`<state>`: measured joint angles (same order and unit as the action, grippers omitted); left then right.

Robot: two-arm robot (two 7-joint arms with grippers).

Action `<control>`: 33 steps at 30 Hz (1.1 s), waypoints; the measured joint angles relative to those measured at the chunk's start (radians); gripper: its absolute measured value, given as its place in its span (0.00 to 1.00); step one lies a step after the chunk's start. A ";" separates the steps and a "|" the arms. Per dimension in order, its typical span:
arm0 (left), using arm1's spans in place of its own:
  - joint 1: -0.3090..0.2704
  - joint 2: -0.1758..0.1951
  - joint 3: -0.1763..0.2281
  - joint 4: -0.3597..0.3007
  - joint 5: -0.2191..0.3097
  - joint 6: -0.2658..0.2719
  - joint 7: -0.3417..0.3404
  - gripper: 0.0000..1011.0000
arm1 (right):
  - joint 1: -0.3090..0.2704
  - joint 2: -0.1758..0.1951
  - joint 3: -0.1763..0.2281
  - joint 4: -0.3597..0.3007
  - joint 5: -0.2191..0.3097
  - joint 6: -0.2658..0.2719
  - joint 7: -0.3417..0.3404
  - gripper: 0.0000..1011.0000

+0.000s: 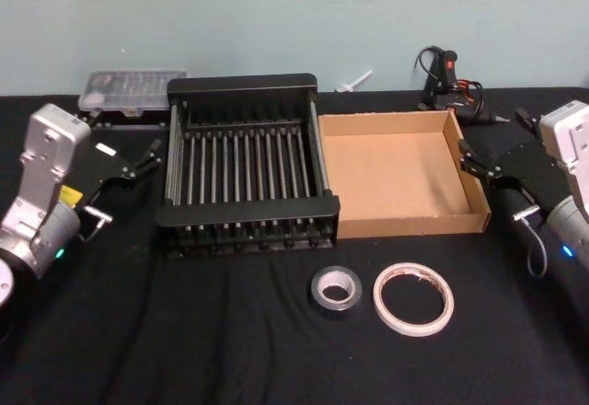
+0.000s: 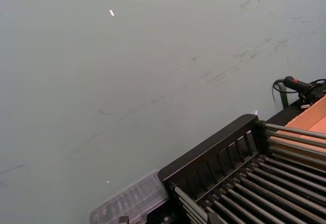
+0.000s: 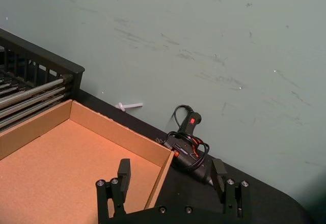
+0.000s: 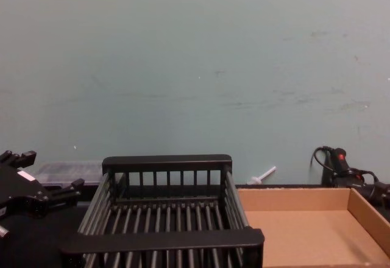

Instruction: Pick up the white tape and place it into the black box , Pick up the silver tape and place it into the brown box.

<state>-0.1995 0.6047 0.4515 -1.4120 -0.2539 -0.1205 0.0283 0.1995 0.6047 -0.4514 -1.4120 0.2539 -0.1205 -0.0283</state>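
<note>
Robot lab or workshop bench. Table draped in black cloth (image 1: pixel 230 350), set against a scuffed pale green wall (image 4: pixel 195 67). Beyond the right gripper (image 3: pixel 172 179) lies a corded hand tool with red switch (image 3: pixel 187 141); behind the left gripper (image 1: pixel 145 158), a clear plastic parts case (image 1: pixel 124 92).

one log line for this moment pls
stage: start | white tape, silver tape: on table | left pincer, right pincer: open, empty

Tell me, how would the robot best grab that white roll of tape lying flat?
Probably from straight above. The white tape lies flat on the black cloth with its centre hole facing up, so one finger could drop into the hole and the other outside, pinching the ring wall on the side away from the silver tape.
</note>
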 joint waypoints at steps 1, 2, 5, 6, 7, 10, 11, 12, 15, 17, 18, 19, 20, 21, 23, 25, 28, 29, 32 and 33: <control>0.000 0.000 0.000 0.000 0.000 0.000 0.000 0.99 | 0.000 0.000 0.000 0.000 0.000 0.000 0.000 0.99; 0.000 0.000 0.000 0.000 0.000 0.000 0.000 0.99 | 0.000 0.000 0.000 0.000 0.000 0.000 0.000 0.99; 0.000 0.000 0.000 0.000 0.000 0.000 0.000 0.99 | 0.000 0.000 0.000 0.000 0.000 0.000 0.000 0.99; 0.000 0.000 0.000 0.000 0.000 0.000 0.000 0.99 | 0.000 0.000 0.000 0.000 0.000 0.000 0.000 0.99; 0.000 0.000 0.000 0.000 0.000 0.000 0.000 0.99 | 0.000 0.000 0.000 0.000 0.000 0.000 0.000 0.99; 0.000 0.000 0.000 0.000 0.000 0.000 0.000 0.99 | 0.000 0.000 0.000 0.000 0.000 0.000 0.000 0.99; 0.000 0.000 0.000 0.000 0.000 0.000 0.000 0.99 | 0.000 0.000 0.000 0.000 0.000 0.000 0.000 0.99; 0.000 0.000 0.000 0.000 0.000 0.000 0.000 0.99 | 0.000 0.000 0.000 0.000 0.000 0.000 0.000 0.99; 0.000 0.000 0.000 0.000 0.000 0.000 0.000 0.99 | 0.000 0.000 0.000 0.000 0.000 0.000 0.000 0.99; 0.000 0.000 0.000 0.000 0.000 0.000 0.000 0.99 | 0.000 0.000 0.000 0.000 0.000 0.000 0.000 0.99; 0.000 0.000 0.000 0.000 0.000 0.000 0.000 0.99 | 0.000 0.000 0.000 0.000 0.000 0.000 0.000 0.99; 0.000 0.000 0.000 0.000 0.000 0.000 0.000 0.99 | 0.000 0.000 0.000 0.000 0.000 0.000 0.000 0.99; 0.000 0.000 0.000 0.000 0.000 0.000 0.000 0.99 | 0.000 0.000 0.000 0.000 0.000 0.000 0.000 0.99; 0.000 0.000 0.000 0.000 0.000 0.000 0.000 0.99 | 0.000 0.000 0.000 0.000 0.000 0.000 0.000 0.99; 0.000 0.000 0.000 0.000 0.000 0.000 0.000 0.99 | 0.000 0.000 0.000 0.000 0.000 0.000 0.000 0.99; 0.000 0.000 0.000 0.000 0.000 0.000 0.000 0.99 | 0.000 0.000 0.000 0.000 0.000 0.000 0.000 0.99; 0.000 0.000 0.000 0.000 0.000 0.000 0.000 0.99 | 0.000 0.000 0.000 0.000 0.000 0.000 0.000 0.99; 0.000 0.000 0.000 0.000 0.000 0.000 0.000 0.99 | 0.000 0.000 0.000 0.000 0.000 0.000 0.000 0.99; 0.000 0.000 0.000 0.000 0.000 0.000 0.000 0.99 | 0.000 0.000 0.000 0.000 0.000 0.000 0.000 0.99; 0.000 0.000 0.000 0.000 0.000 0.000 0.000 0.99 | 0.000 0.000 0.000 0.000 0.000 0.000 0.000 0.99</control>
<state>-0.1995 0.6047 0.4514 -1.4120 -0.2539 -0.1205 0.0283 0.1995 0.6046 -0.4514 -1.4120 0.2539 -0.1205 -0.0283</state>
